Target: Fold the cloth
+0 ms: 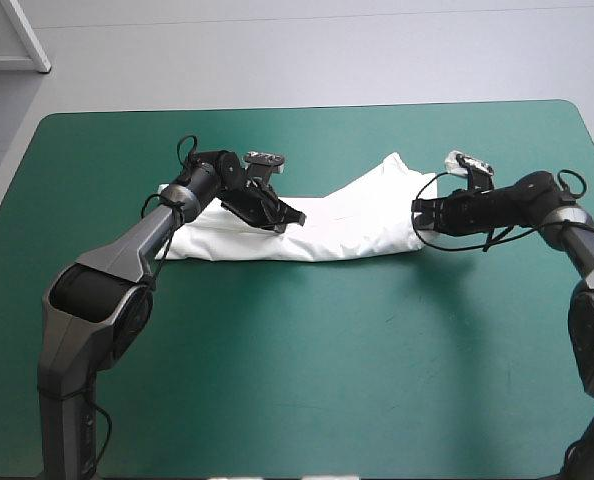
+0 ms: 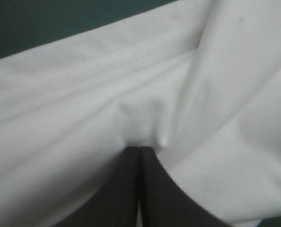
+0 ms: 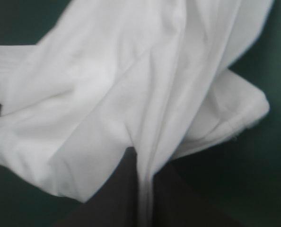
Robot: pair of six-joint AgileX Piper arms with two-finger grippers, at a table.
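Note:
The white T-shirt (image 1: 317, 225) lies as a long folded band across the middle of the teal-green table, its right end raised toward a peak. My left gripper (image 1: 289, 216) sits on the band's left-centre, shut on the T-shirt; in the left wrist view its black fingers (image 2: 131, 184) meet in a point under a puckered fold of the T-shirt (image 2: 145, 94). My right gripper (image 1: 418, 210) is at the band's right end, shut on the T-shirt. In the right wrist view a strip of the T-shirt (image 3: 131, 85) runs down between the fingers (image 3: 117, 189).
Bare teal-green table (image 1: 307, 360) spreads wide in front of the T-shirt, with more behind it up to the far edge. Both arms reach in low over the table from the sides.

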